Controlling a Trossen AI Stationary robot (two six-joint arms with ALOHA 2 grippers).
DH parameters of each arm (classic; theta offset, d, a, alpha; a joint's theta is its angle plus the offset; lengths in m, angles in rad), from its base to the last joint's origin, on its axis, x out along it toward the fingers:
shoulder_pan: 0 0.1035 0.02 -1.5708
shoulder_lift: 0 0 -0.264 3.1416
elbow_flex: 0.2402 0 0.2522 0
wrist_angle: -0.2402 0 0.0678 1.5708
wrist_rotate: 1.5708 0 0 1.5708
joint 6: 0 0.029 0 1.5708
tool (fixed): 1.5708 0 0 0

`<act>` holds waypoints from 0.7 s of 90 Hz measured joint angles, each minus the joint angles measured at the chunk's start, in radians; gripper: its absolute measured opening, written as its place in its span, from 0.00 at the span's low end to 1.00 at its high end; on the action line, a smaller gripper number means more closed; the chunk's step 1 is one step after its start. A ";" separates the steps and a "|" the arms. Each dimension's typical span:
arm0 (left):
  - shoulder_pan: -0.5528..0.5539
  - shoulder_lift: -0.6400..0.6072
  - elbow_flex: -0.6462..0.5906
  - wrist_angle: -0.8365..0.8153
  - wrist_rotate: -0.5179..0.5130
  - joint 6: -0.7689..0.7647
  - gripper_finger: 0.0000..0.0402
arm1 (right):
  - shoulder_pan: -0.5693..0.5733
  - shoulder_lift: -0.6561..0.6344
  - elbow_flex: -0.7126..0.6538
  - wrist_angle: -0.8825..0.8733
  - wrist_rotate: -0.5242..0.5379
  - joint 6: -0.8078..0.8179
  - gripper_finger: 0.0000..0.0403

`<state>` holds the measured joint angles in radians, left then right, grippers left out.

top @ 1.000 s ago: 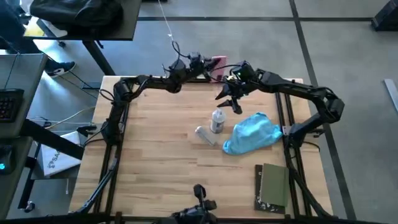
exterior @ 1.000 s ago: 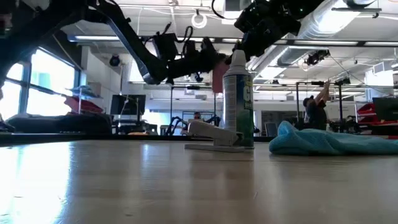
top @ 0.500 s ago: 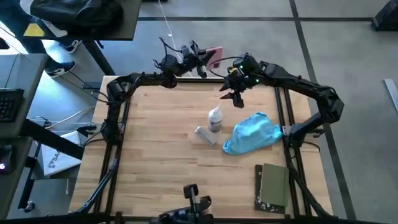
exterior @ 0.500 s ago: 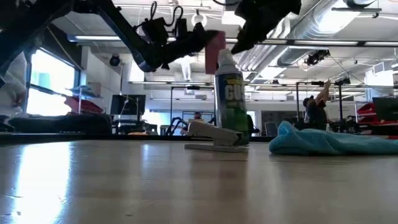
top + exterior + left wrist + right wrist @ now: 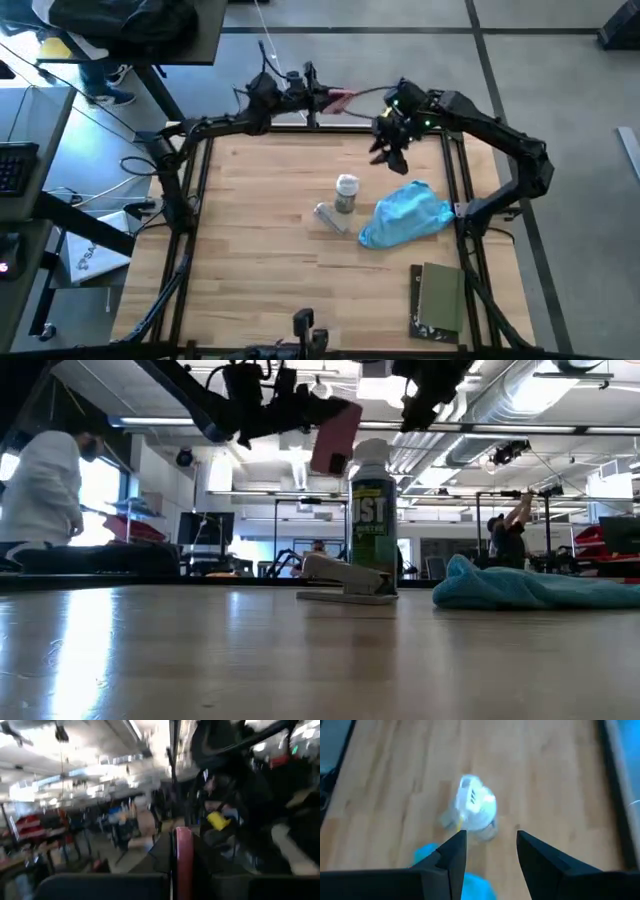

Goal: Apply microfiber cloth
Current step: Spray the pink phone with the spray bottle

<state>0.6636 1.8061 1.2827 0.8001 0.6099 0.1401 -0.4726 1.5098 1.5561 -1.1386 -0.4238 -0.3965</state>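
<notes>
The microfiber cloth (image 5: 404,215) lies crumpled on the desk (image 5: 260,250) right of centre, its long axis running from about 8 o'clock up to 2 o'clock in the high view, with the small bottle (image 5: 346,193) just beside it at 9 o'clock and a pale grey oblong thing (image 5: 329,216) past that. The olive-green book (image 5: 438,299) sits apart at 5 o'clock. From the cloth, the right pincer (image 5: 390,152) hangs in the air toward 12 o'clock, near the desk's far edge; its fingers (image 5: 451,851) stand parted and empty, the bottle showing between them in the right wrist view. So the cloth lies toward 6 o'clock from that pincer, and this arm is clearly the nearer. The left pincer (image 5: 318,98) is well apart at 11 o'clock, beyond the far edge, closed on a pink flat thing (image 5: 335,436).
</notes>
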 joint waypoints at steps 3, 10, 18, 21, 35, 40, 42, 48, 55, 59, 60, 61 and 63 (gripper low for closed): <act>0.000 -0.013 -0.009 -0.038 -0.002 0.022 0.02 | 0.014 0.001 -0.016 0.001 0.000 0.010 0.35; -0.008 -0.033 -0.026 -0.108 -0.002 0.056 0.02 | 0.054 0.000 -0.061 0.037 -0.001 0.032 0.35; -0.022 -0.040 -0.050 -0.164 -0.001 0.083 0.02 | 0.097 0.001 -0.099 0.074 0.009 0.061 0.35; -0.030 -0.040 -0.060 -0.174 -0.002 0.095 0.02 | 0.115 0.001 -0.105 0.079 0.021 0.079 0.35; -0.063 -0.030 -0.077 -0.230 -0.005 0.130 0.02 | 0.188 0.000 -0.108 0.108 0.107 0.128 0.35; -0.078 -0.029 -0.077 -0.254 -0.009 0.140 0.02 | 0.213 0.000 -0.104 0.118 0.126 0.135 0.35; -0.084 -0.029 -0.077 -0.262 -0.014 0.145 0.02 | 0.220 0.000 -0.104 0.129 0.130 0.136 0.35; -0.101 -0.029 -0.077 -0.283 -0.021 0.163 0.02 | 0.239 0.000 -0.103 0.152 0.130 0.139 0.35; -0.122 -0.029 -0.076 -0.308 -0.021 0.181 0.02 | 0.262 0.000 -0.103 0.170 0.130 0.159 0.35; -0.132 -0.029 -0.076 -0.324 -0.022 0.189 0.02 | 0.274 0.000 -0.103 0.179 0.130 0.164 0.35; -0.134 -0.029 -0.076 -0.328 -0.023 0.191 0.02 | 0.276 0.000 -0.103 0.180 0.130 0.164 0.35; -0.136 -0.029 -0.076 -0.333 -0.024 0.194 0.02 | 0.278 0.000 -0.103 0.181 0.130 0.164 0.35; -0.141 -0.029 -0.076 -0.340 -0.027 0.199 0.02 | 0.282 0.000 -0.103 0.185 0.131 0.164 0.35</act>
<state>0.5227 1.7775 1.2064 0.4602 0.5834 0.3395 -0.1903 1.5101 1.4536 -0.9536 -0.2923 -0.2321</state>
